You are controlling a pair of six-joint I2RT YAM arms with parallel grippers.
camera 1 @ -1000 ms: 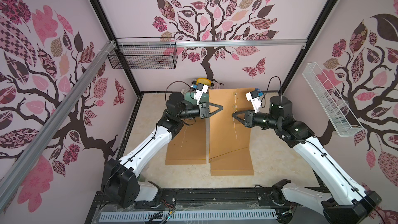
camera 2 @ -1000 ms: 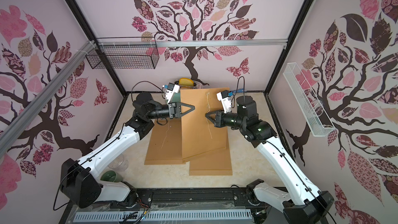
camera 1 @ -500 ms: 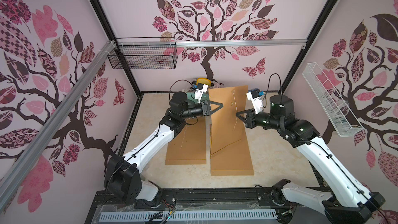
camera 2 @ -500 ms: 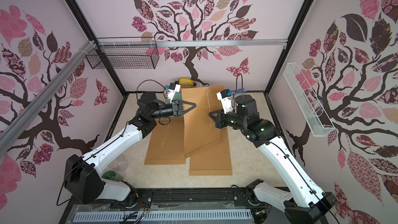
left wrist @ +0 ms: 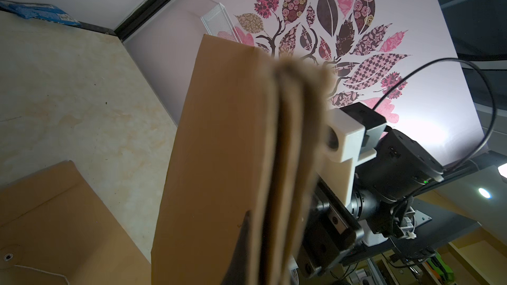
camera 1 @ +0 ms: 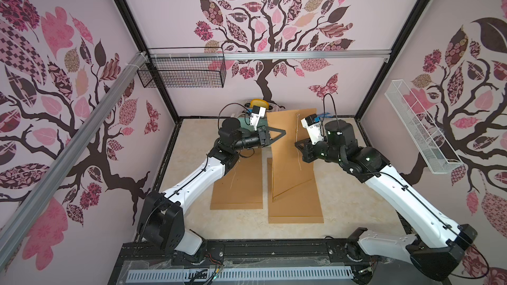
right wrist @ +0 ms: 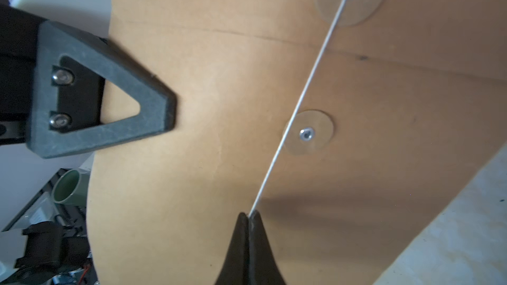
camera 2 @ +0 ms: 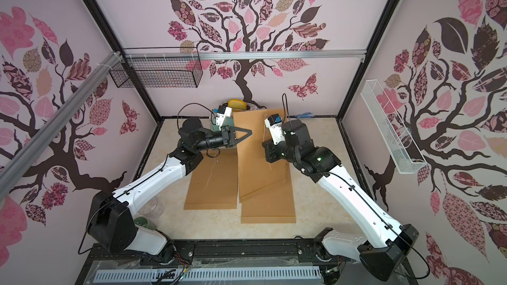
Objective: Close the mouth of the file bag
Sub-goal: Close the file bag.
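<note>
Pinching the thin white string (right wrist: pixel 301 97), the closed right hand (right wrist: pixel 249 216) lies bottom-centre, below-left of the lower clear round button (right wrist: pixel 308 132) on the brown paper file bag (right wrist: pixel 192 201).

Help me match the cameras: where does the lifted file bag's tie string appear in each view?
In both top views: the string runs down the lifted file bag, mid-picture.
Left wrist: not in it.
Right wrist: a diagonal line, ending in the right hand.
Shared landmark: the lifted file bag.
</note>
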